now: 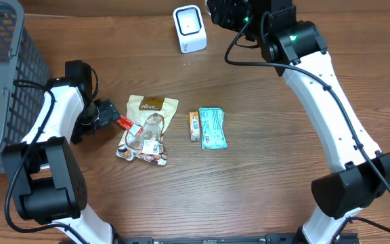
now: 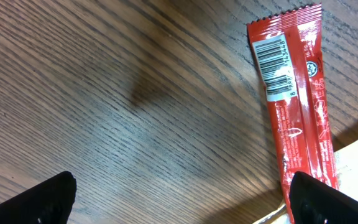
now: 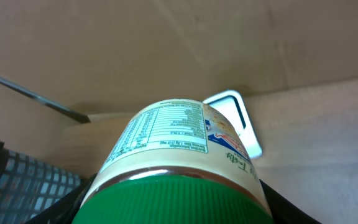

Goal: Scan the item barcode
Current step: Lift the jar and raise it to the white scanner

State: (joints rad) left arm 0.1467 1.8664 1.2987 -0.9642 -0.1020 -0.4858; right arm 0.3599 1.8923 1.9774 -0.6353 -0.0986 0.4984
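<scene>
the right claw (image 3: 174, 208) grips a green-lidded jar (image 3: 173, 140) at 12 o'clock of the tabletop (image 1: 269, 183), just beside the white scanner (image 1: 189, 28). the left claw (image 2: 185, 202) stands wide open and empty at 9 o'clock, over a red sachet (image 2: 294, 106) lying barcode up.

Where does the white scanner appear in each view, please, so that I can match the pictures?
Overhead: scanner at the top centre.
Left wrist: not in it.
Right wrist: scanner right of centre, partly behind the jar.
Shared landmark: basket, far left in overhead, lower left in right wrist.
</scene>
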